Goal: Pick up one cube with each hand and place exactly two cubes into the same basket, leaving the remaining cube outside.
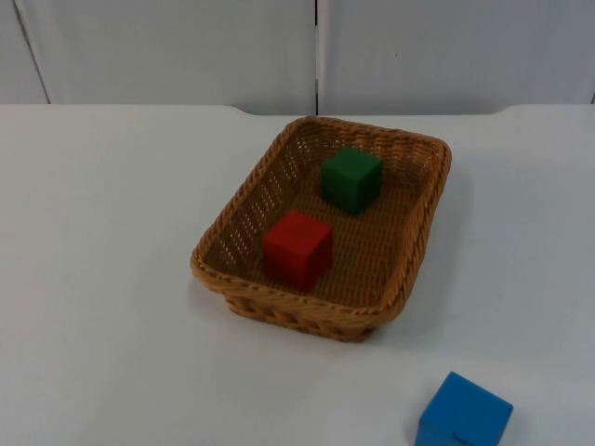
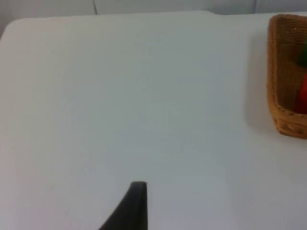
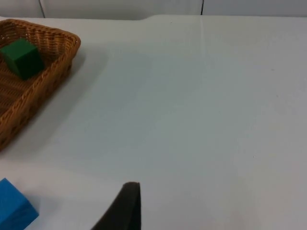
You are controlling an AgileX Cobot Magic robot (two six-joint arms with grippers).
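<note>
Basket (image 1: 420, 223) mid-table holds red cube (image 1: 297, 248) near, green cube (image 1: 351, 178) far; blue cube (image 1: 463, 416) outside, near right. Cubes look rigid, light: grip opposite flat faces. Left gripper (image 2: 136, 201), right gripper (image 3: 127, 203) wait above table; finger opening: cannot tell.

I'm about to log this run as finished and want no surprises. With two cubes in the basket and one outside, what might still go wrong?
The blue cube lies on the table near the right gripper; a stray sweep there might nudge it.

The red cube and green cube sit inside the wicker basket; bumping its rim might shift them.

The left gripper waits over bare table, away from the basket, so it seems the lesser risk.
</note>
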